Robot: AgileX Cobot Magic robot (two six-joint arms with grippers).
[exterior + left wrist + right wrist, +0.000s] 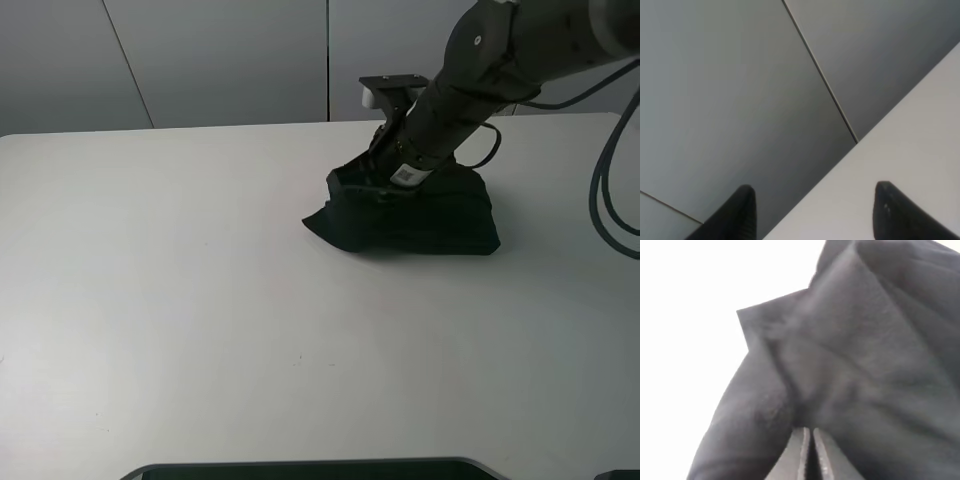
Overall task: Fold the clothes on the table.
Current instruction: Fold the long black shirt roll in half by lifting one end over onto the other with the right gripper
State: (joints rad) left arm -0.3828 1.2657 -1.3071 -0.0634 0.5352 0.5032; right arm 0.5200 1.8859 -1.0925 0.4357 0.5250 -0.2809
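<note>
The black T-shirt lies in a folded bundle on the white table, at the back right. Its printed characters are hidden. My right gripper reaches down onto the bundle's left end, where the fabric is raised. In the right wrist view the two fingers are pressed together, with black shirt fabric bunched around them. My left gripper is open and empty, with its two dark fingertips wide apart; it faces the grey wall and the table's edge. It does not show in the high view.
A grey panelled wall stands behind the table. Black cables hang by the right arm at the right edge. A dark rounded part shows at the table's front edge.
</note>
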